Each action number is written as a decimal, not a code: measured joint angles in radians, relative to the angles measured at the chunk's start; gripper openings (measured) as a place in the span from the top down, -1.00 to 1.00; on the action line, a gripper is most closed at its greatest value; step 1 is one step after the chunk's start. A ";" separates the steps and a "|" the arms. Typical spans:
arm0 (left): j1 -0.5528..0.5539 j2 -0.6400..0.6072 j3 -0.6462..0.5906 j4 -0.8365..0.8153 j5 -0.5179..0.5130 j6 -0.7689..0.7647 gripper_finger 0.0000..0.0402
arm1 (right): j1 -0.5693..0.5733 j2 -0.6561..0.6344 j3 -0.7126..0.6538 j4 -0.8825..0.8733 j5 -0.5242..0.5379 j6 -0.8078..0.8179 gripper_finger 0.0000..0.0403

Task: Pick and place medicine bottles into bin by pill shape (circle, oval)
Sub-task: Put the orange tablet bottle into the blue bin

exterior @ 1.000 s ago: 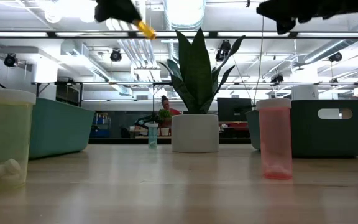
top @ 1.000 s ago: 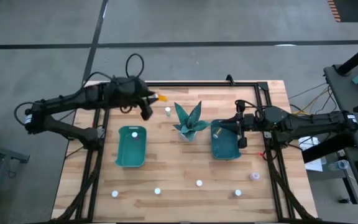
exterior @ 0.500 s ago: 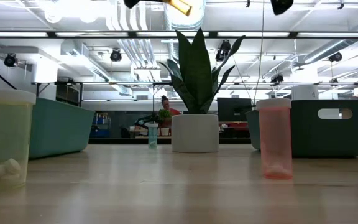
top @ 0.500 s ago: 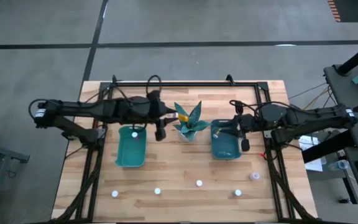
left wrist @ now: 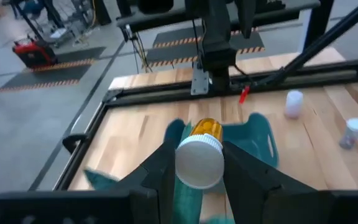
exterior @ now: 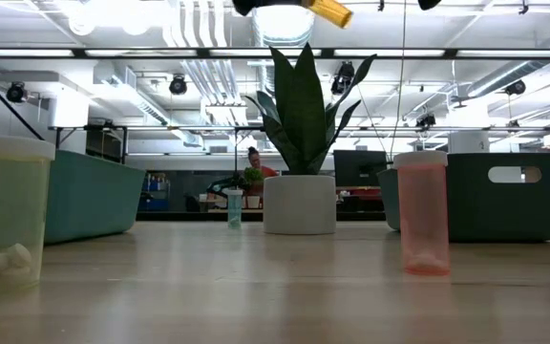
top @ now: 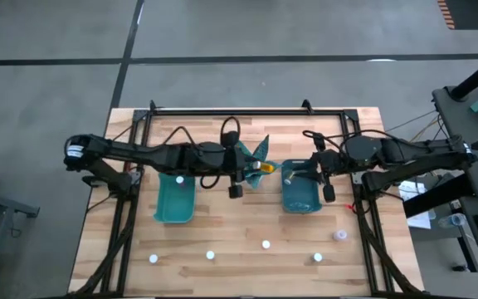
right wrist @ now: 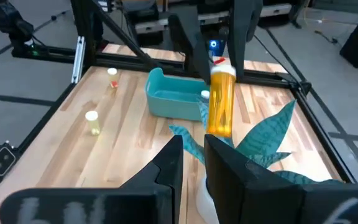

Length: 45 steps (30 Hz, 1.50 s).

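My left gripper reaches over the teal plant at mid-table, shut on an orange medicine bottle with a white cap. The low view shows that bottle high above the plant's leaves. My right gripper hovers nearly shut and empty over the right teal bin. The left teal bin holds a white-capped bottle. Several more bottles stand upright along the near edge, among them one and another. My left gripper pinches the bottle's white-capped end between its two fingers, one finger on each side of the cap. The orange body sticks out ahead along the fingers, nearly level, toward the table's right. The bottle is lifted clear, above the plant.
The plant's white pot stands between the two bins, its leaves rising under the held bottle. A pink bottle and a pale yellow one stand near the front edge. A black frame runs along the table's far edge.
My left gripper has swept from near the left bin to above the plant, and has rolled as it went; the orange bottle stayed in its fingers. My right gripper has risen above the right bin.
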 joint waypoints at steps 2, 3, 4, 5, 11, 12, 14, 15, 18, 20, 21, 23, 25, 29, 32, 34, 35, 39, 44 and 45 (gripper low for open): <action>-0.003 0.013 0.000 0.013 0.000 0.015 0.53 | 0.000 0.026 0.028 -0.037 0.000 -0.001 0.70; -0.005 0.018 0.000 0.025 0.000 0.021 0.53 | 0.000 0.036 0.045 -0.056 0.001 -0.001 0.67; -0.006 0.024 0.000 0.038 0.000 0.026 0.53 | 0.000 0.050 0.059 -0.074 0.002 -0.001 0.63; -0.008 0.027 0.000 0.042 0.000 0.035 0.53 | 0.000 0.065 0.070 -0.087 0.004 -0.001 0.59; -0.017 0.036 -0.002 0.059 0.000 0.093 0.53 | -0.001 0.152 0.162 -0.154 0.117 0.013 0.28; -0.019 0.036 -0.004 0.070 0.000 0.109 0.53 | -0.001 0.170 0.179 -0.172 0.129 0.014 0.24; -0.023 0.036 -0.012 0.093 0.000 0.135 0.53 | -0.001 0.204 0.213 -0.203 0.133 0.024 0.15; -0.025 0.036 -0.013 0.101 0.000 0.148 0.53 | -0.001 0.221 0.228 -0.215 0.133 0.025 0.11; -0.027 0.036 -0.013 0.107 0.000 0.196 0.53 | -0.001 0.267 0.269 -0.233 0.132 0.025 0.02; -0.026 0.036 -0.013 0.108 0.000 0.220 0.53 | -0.001 0.295 0.289 -0.249 0.132 0.025 -0.01; -0.026 0.036 -0.013 0.107 0.000 0.224 0.53 | -0.001 0.309 0.300 -0.256 0.132 0.025 -0.02; -0.026 0.036 -0.014 0.109 -0.001 0.227 0.53 | -0.001 0.335 0.321 -0.270 0.132 0.025 -0.02; -0.026 0.036 -0.014 0.110 -0.001 0.230 0.53 | -0.001 0.357 0.338 -0.283 0.132 0.025 -0.01; -0.026 0.036 -0.014 0.113 -0.002 0.264 0.53 | -0.001 0.396 0.367 -0.296 0.131 0.028 -0.01; -0.028 0.036 -0.014 0.114 -0.002 0.275 0.53 | -0.001 0.416 0.380 -0.299 0.131 0.039 0.00; -0.028 0.036 -0.014 0.119 -0.003 0.276 0.53 | -0.001 0.419 0.385 -0.302 0.131 0.039 0.02; -0.028 0.036 -0.014 0.121 -0.003 0.276 0.53 | -0.001 0.419 0.385 -0.303 0.131 0.039 0.04; -0.028 0.036 -0.014 0.125 -0.004 0.278 0.53 | -0.001 0.412 0.387 -0.305 0.131 0.042 0.15; -0.028 0.036 -0.014 0.135 -0.004 0.278 0.53 | -0.001 0.412 0.387 -0.311 0.132 0.043 0.36; -0.028 0.036 -0.014 0.137 -0.004 0.278 0.51 | -0.001 0.415 0.387 -0.314 0.132 0.042 0.41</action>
